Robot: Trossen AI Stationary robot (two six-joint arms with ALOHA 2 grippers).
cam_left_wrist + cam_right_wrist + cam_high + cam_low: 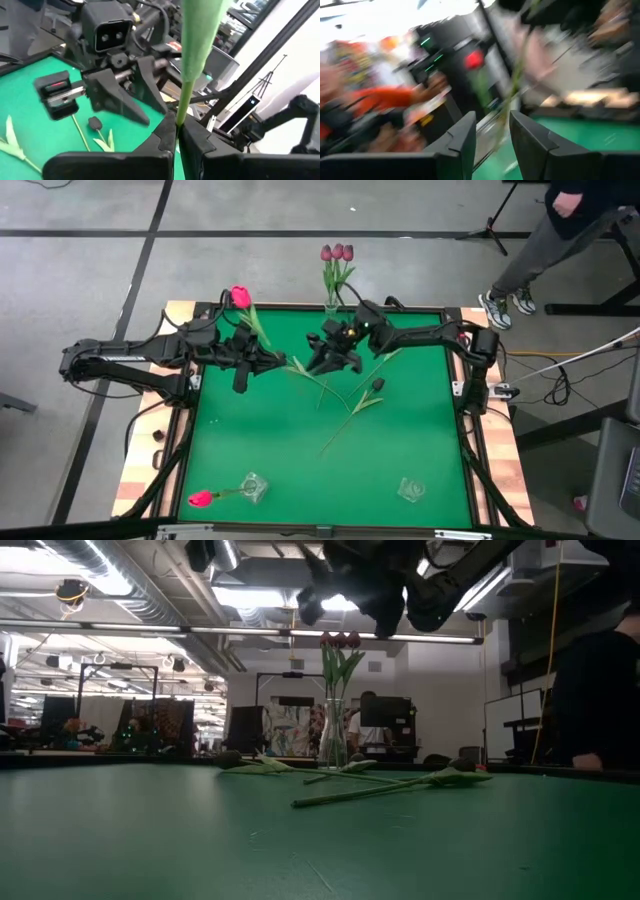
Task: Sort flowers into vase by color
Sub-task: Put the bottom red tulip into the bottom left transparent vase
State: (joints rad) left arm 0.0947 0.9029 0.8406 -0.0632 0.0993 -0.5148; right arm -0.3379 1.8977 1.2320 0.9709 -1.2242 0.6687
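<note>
My left gripper [266, 356] is shut on a pink-red tulip's stem [186, 85], its head [240, 296] toward the far edge, above the green table. My right gripper [324, 362] hovers open just right of it, also seen in the left wrist view [131, 102], touching nothing. Three dark-headed tulips [377, 386] lie flat on the mat [400, 785]. A glass vase [332, 305] at the far edge holds three mauve tulips [337, 252]. A near-left vase [253, 486] holds a pink-red tulip [200, 498] leaning left. A near-right vase [412, 490] stands without flowers. My left gripper pinches the tulip's green stem [178, 120] between its two fingertips, below a long leaf. The fingers come roughly level from the table's left and lie across the stem. The flower is lifted clear of the table, its head toward the far side and its lower leaves toward my right gripper.
A person [560, 230] walks beyond the far right corner. Cables and arm bases line the table's left and right edges. Open green mat [300, 480] lies between the two near vases.
</note>
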